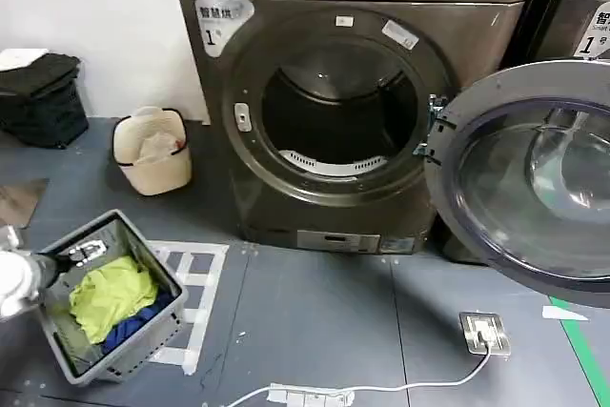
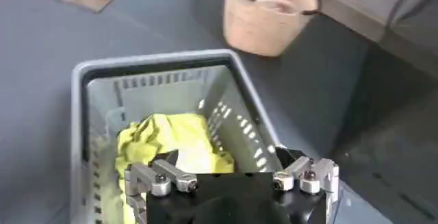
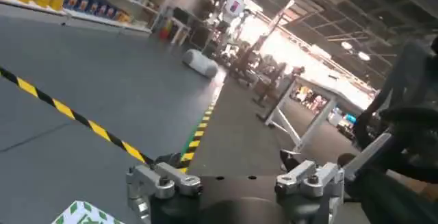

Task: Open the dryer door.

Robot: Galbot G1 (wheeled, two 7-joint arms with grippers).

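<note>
Dryer door [image 1: 530, 178]: one, swung fully open to the right of the drum opening, hanging on its hinge [image 1: 431, 131] at the opening's right edge; its inner side with the clear glass bowl faces the room.
Dryer [image 1: 286, 178]: one bronze-grey machine with a silver "1" label [image 1: 221, 21] at its upper left; the round drum opening [image 1: 338, 107] is uncovered and dark inside.
Neighbouring machine [image 1: 577, 7]: one darker unit to the right, partly behind the open door.
Left claw [image 2: 233, 181]: low at the left of the head view, hovering over the laundry basket; its two fingers are spread apart and hold nothing.
Right claw [image 3: 236, 181]: seen from its own wrist camera, pointing out over a grey floor [image 3: 82, 75] with a yellow-and-black striped line [image 3: 68, 112]; two fingers spread apart, nothing between them.
Laundry basket [image 1: 152, 355]: one grey slatted basket on the floor, front left of the dryer, well apart from the door.
Clothes in basket: two pieces, one yellow-green [image 1: 112, 291] on top, one blue [image 1: 133, 326] under it.
Bucket [image 1: 152, 154]: one cream bucket with a dark handle, standing left of the dryer by the wall.
Black bag [image 1: 38, 97]: one, at the far left against the wall.
Floor plate [image 1: 484, 333]: one small metal plate in front of the door, with one white cable [image 1: 400, 388] running from it.
</note>
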